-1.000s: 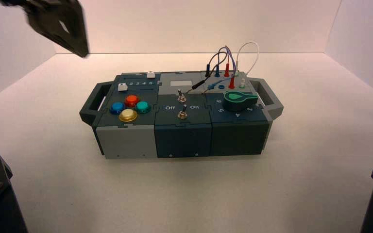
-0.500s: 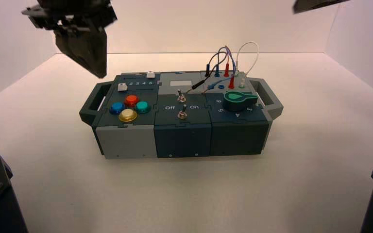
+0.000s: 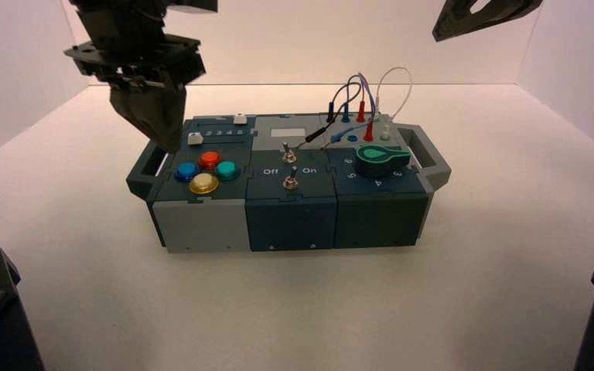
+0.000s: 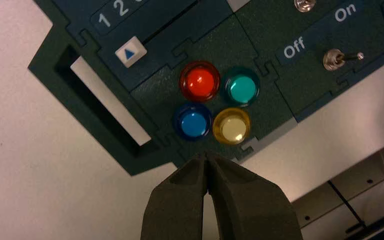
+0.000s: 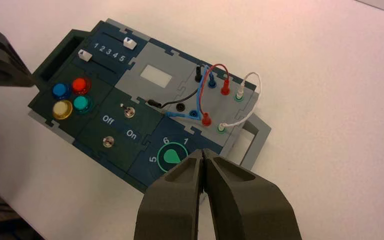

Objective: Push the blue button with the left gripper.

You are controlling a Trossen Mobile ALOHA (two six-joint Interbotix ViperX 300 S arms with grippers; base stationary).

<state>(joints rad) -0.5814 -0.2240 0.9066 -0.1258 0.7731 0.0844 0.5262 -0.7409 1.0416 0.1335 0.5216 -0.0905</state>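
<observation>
1. Over the box's left end hangs the left claw [image 3: 172, 150], tips angled down, raised above the panel and touching nothing; its two fingers are pressed together and pinch nothing.
2. Just beside those tips, a little to their right in the high view, lies the blue button [image 3: 187, 171], a small round dome; the left wrist view shows it just beyond the fingertips, nearly in line with them.
3. Past the button from the claw sits the red button [image 4: 200, 82]; beside it is the green one.
4. Well off to the right waits the right claw [image 3: 438, 35]; the left is clearly nearer. The press likely calls for a slight shift, then straight down.
</observation>
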